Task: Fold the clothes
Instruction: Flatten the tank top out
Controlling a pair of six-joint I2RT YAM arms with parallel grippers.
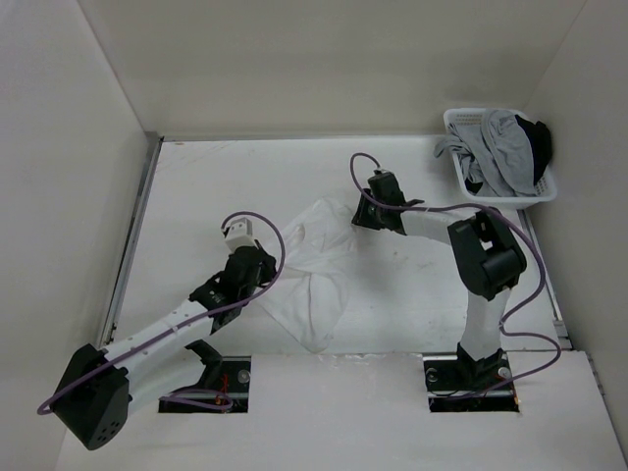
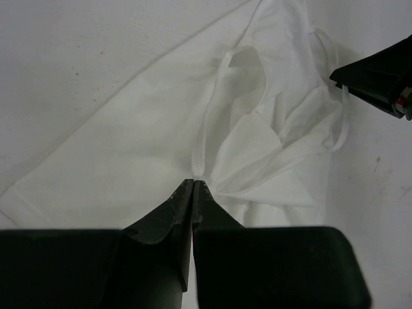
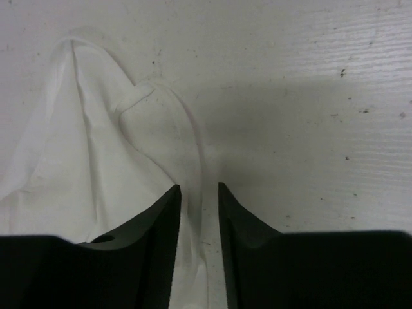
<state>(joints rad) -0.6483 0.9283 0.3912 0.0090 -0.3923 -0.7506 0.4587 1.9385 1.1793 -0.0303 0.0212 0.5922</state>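
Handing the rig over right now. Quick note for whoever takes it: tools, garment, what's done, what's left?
Left tool: shut, pinching a fold of the white garment.
Right tool: open, straddling a strip at the garment's far edge, not clamped.
Garment: crumpled on the table, no neat fold visible.
Basket: far right corner, holds other clothes.
Done: nothing folded.
Left: probably close the right grip, spread flat, then fold.
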